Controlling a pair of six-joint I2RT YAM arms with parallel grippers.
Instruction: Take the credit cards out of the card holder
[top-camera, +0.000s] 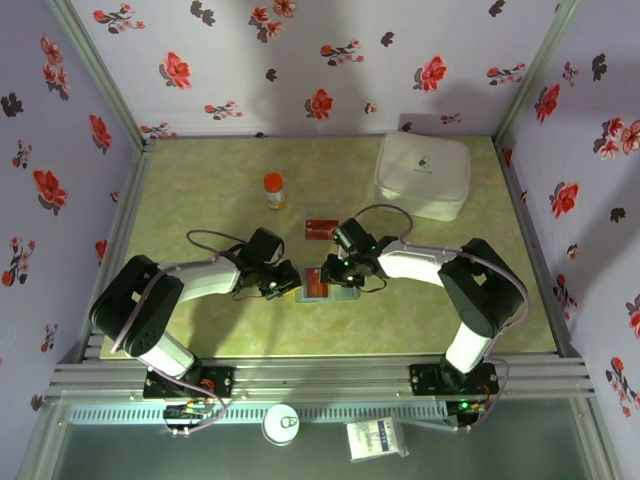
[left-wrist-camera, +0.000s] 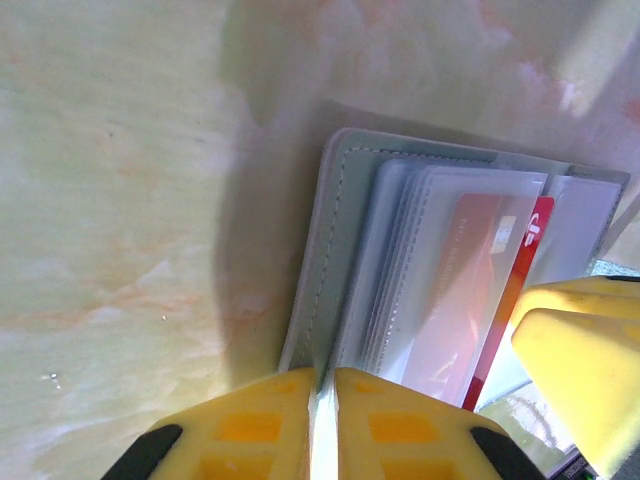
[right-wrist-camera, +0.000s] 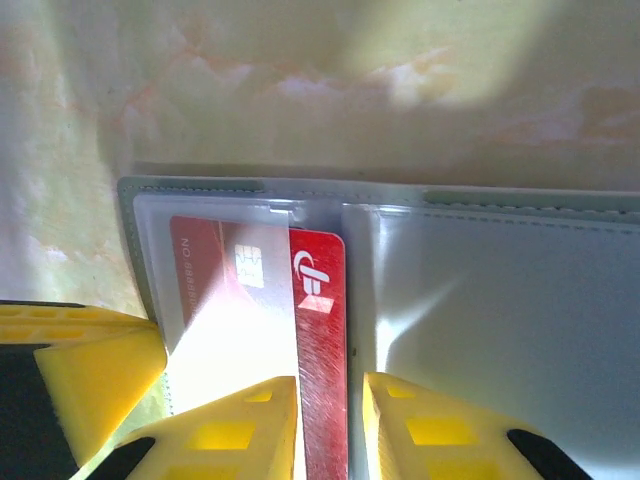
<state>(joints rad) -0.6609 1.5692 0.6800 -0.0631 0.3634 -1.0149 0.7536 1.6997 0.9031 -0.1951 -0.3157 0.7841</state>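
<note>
On table (top-camera: 200, 190) ctr, card holder (top-camera: 318, 287) lies open: left fingers (left-wrist-camera: 250, 425) slightly open at its cover edge, right fingers (right-wrist-camera: 240, 435) slightly apart astride protruding red credit card (right-wrist-camera: 320, 300), grip unclear; rec. pin holder, draw card straight along sleeve (right-wrist-camera: 215, 330).

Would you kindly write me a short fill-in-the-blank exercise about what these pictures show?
The left pincer is slightly open at the edge of the ___.
The card sticking out of the clear sleeve is ___.
The big rounded case is ___.
Missing words: card holder; red; white.
</note>
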